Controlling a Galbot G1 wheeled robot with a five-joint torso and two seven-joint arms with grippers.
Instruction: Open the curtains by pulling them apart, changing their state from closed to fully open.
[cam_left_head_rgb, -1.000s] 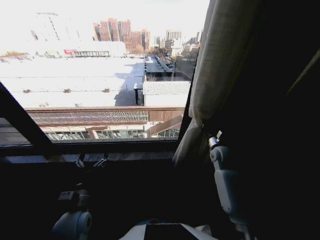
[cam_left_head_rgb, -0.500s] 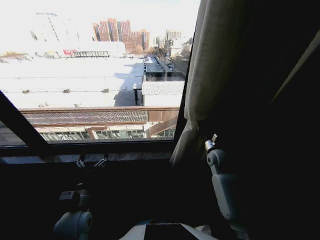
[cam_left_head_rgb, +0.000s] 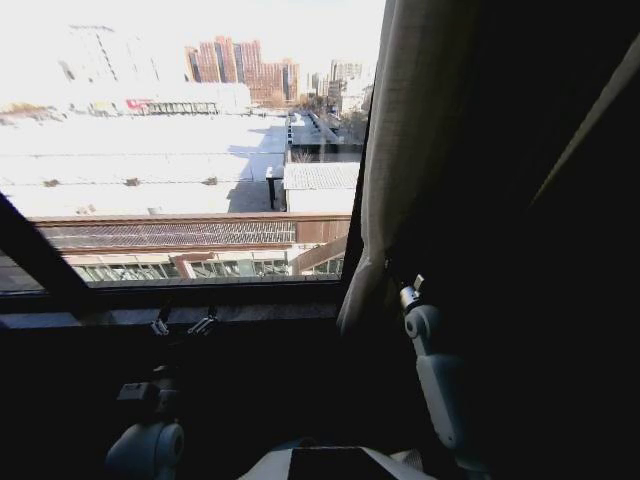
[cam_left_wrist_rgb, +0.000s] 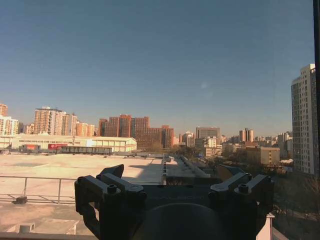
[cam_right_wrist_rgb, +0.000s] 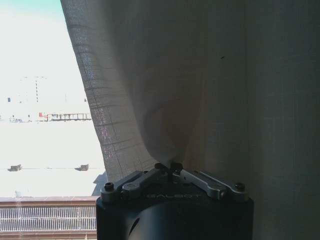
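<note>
Curtain (cam_left_head_rgb: 400, 150) hangs bunched at the right of the window, its inner edge running down from the top of the head view to a gathered pinch low beside the right gripper (cam_left_head_rgb: 407, 287). Fabric reads cream in the lit folds and goes dark further right. Window (cam_left_head_rgb: 200, 150) to the left of that edge is uncovered, with rooftops and distant towers showing through the glass.

Right gripper: raised on its arm at the lower right of the window, fingers closed on a fold of curtain. Right wrist view confirms this: the two metal fingers (cam_right_wrist_rgb: 140, 181) meet at the centre and the cloth (cam_right_wrist_rgb: 200, 80) is drawn into a puckered point at the gripper (cam_right_wrist_rgb: 169, 167), with pleats fanning up from it. Woven texture of the sheer panel is visible along its free edge, bright sky and roofs beyond.

Left gripper (cam_left_head_rgb: 185, 325): low at the sill (cam_left_head_rgb: 260, 312), at the left of the head view, touching no fabric. Fingers spread apart, seen as two separate tips in the head view and as two dark finger blocks (cam_left_wrist_rgb: 107, 192) well apart in the left wrist view, facing the open skyline.
</note>
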